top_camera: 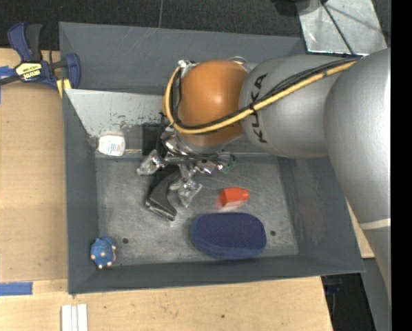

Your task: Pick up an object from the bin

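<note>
My gripper (170, 177) hangs low in the middle of the bin, under the arm's orange cover. Its two metal fingers stand apart, one fingertip (150, 164) to the left and the other to the right. A black angular block (162, 197) lies on the floor with its upper end in the gap between them. I cannot tell whether the fingers touch it. A small orange-red piece (233, 196) lies just right of the gripper. In front of it sits a dark blue oval pad (228, 235).
A white roll (111, 145) rests against the back left wall, with a dark block (151, 137) beside it, partly under the arm. A small blue figure (103, 251) lies in the front left corner. The arm covers the bin's back right.
</note>
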Robot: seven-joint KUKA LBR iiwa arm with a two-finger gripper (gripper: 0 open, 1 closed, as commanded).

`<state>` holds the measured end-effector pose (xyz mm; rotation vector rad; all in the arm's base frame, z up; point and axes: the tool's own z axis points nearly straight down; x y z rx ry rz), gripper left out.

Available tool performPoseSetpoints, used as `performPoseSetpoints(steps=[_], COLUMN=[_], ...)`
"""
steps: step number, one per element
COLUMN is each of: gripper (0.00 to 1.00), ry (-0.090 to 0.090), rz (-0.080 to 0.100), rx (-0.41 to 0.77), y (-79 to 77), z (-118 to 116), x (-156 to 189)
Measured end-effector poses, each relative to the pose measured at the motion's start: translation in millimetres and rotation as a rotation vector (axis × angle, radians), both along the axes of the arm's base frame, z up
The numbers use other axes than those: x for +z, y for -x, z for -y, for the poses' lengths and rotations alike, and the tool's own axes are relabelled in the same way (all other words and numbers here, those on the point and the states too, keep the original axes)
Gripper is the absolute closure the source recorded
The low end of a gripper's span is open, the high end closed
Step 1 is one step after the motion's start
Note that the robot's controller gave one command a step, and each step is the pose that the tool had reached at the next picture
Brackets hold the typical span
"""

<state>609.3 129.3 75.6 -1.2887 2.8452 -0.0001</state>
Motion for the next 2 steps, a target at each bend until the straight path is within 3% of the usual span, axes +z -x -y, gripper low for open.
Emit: performPoseSetpoints(steps=[1, 2], gripper=[1.00, 1.00], ry=[-0.003, 0.006], rz=[0.003, -0.015], rx=[0.000, -0.004], y=[-1.1, -1.3], z=[-1.7, -1.7], x=[2.5, 39.5])
